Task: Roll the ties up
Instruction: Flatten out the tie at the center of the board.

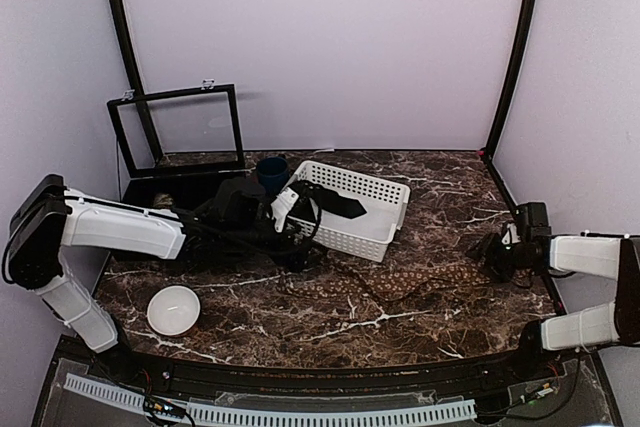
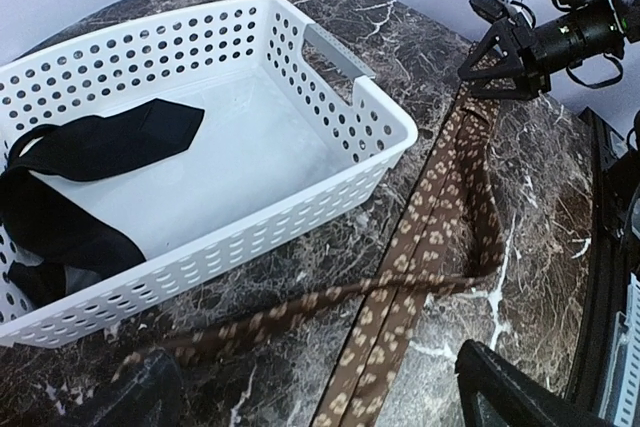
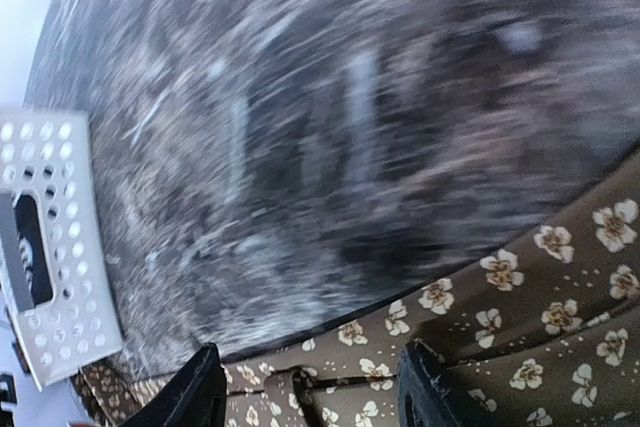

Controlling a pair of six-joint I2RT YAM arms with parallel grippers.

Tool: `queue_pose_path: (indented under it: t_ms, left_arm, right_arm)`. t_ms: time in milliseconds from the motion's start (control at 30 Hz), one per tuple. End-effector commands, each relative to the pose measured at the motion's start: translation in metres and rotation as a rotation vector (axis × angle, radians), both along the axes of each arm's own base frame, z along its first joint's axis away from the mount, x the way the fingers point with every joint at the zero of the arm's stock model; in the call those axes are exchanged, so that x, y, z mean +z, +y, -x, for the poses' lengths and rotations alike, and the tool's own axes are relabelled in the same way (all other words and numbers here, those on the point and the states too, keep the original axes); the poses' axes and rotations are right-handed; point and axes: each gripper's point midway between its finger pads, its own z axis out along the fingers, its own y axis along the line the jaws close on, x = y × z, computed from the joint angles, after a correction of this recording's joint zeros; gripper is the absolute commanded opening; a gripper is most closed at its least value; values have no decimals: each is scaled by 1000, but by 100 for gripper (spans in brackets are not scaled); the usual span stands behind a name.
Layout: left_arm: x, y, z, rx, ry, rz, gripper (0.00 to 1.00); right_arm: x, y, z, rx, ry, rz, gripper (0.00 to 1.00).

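A long brown tie with a tan flower pattern lies on the marble table in front of the white basket, partly folded over itself; it also shows in the left wrist view. My left gripper hovers over the tie's left end, and in its wrist view the jaws stand wide apart and empty. My right gripper is at the tie's right end, open, with both fingers over the cloth. The right gripper also shows in the left wrist view.
The white perforated basket holds a black cloth strip draped over its left rim. A blue cup stands behind it. A white bowl sits near front left. A black frame stands at back left.
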Motion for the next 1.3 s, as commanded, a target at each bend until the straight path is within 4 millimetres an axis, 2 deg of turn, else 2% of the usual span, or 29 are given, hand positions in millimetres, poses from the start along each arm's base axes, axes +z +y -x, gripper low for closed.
queue_pose_path:
  t_ms: [0, 67, 167, 300, 400, 600, 633, 767, 800, 933, 1100, 1200, 1267]
  left_arm:
    - [-10, 37, -5, -8, 52, -91, 98]
    - [-14, 41, 1, -84, 47, -132, 93]
    - [-18, 34, 15, -235, 19, -185, 84]
    - [-11, 12, 21, -387, -150, -153, 76]
    - [-18, -7, 25, -498, -283, -226, 71]
    - [-36, -44, 17, -645, -387, -338, 70]
    - [-44, -48, 16, -666, -383, -355, 70]
    - [-55, -64, 3, -690, -417, -388, 70]
    - [-64, -67, 2, -704, -404, -400, 70]
    - [-79, -81, -9, -714, -393, -416, 71]
    - [-84, -95, -34, -660, -426, -420, 81]
    - [-91, -98, -49, -656, -407, -451, 82]
    - [-91, -96, -47, -685, -394, -451, 83]
  right_arm:
    - [-5, -27, 18, -60, 87, 39, 59]
    - [5, -25, 9, -26, 54, 34, 58]
    - [23, -14, -2, 58, -25, 9, 57]
    - [46, 10, -6, 157, -132, -47, 61]
    - [55, 32, -6, 231, -160, -75, 63]
    - [50, 62, -6, 334, -160, -114, 63]
    - [50, 66, -6, 345, -164, -118, 63]
    - [47, 76, -5, 381, -153, -123, 64]
    - [47, 77, -4, 385, -152, -126, 64]
    - [48, 78, -3, 384, -156, -128, 64]
    - [45, 78, -1, 386, -151, -128, 64]
    - [40, 77, 1, 387, -136, -128, 63]
    - [39, 77, 2, 388, -131, -125, 63]
